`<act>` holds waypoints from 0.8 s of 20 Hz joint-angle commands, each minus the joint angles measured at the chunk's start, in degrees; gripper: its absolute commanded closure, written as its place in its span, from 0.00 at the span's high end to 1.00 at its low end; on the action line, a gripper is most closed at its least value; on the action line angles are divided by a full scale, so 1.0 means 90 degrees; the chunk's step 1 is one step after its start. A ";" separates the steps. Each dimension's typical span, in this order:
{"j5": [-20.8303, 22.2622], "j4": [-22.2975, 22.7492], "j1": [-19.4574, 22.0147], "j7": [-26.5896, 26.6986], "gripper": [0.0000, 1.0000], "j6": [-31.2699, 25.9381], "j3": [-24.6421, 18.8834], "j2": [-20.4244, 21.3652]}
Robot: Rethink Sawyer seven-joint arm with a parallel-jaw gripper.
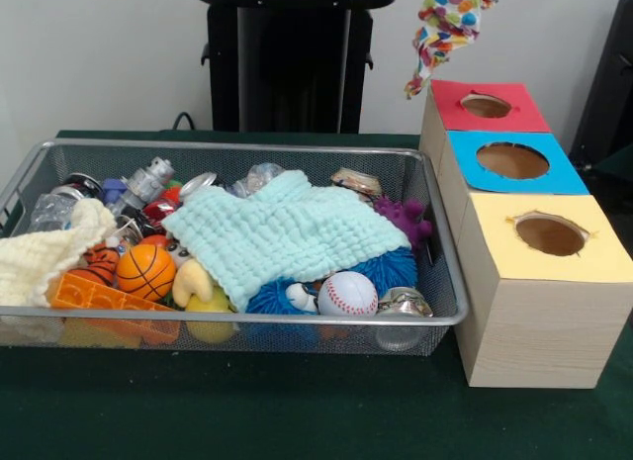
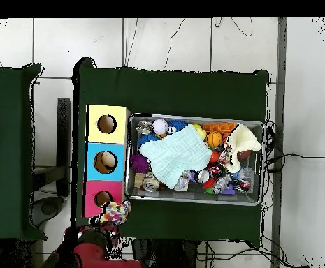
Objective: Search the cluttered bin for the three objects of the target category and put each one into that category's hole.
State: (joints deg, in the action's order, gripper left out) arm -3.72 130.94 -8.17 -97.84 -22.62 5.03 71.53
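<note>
A spotted fabric scrap (image 1: 447,25) hangs in the air from the top edge of the front view, just above and left of the red-panel hole (image 1: 486,106). In the overhead view the scrap (image 2: 114,211) sits at the end of the red arm, beside the red-panel hole (image 2: 103,199). My gripper (image 2: 106,219) is mostly covered by the scrap and is shut on it. The wire mesh bin (image 1: 237,320) is full of clutter. No other spotted scrap shows in it.
A mint-green waffle cloth (image 1: 297,232) covers the bin's middle, and a cream knitted cloth (image 1: 40,257) lies at its left end. Balls, cans and toys lie around them. The blue-panel hole (image 1: 511,160) and the yellow-panel hole (image 1: 549,234) stand beside the red one.
</note>
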 commanded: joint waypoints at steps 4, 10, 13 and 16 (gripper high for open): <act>-0.0355 -0.0011 -0.1052 -0.2440 0.00 -0.0258 0.0422 -0.0323; -0.0538 0.0133 -0.1139 -0.2447 0.00 0.0008 0.0376 -0.0290; -0.0807 0.0461 -0.0850 -0.2299 0.00 0.0399 -0.0025 -0.0351; -0.1138 0.0791 -0.0372 -0.2063 0.00 0.1037 -0.0689 -0.0444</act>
State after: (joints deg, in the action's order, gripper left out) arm -8.38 132.16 -16.61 -106.53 -21.21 6.20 71.36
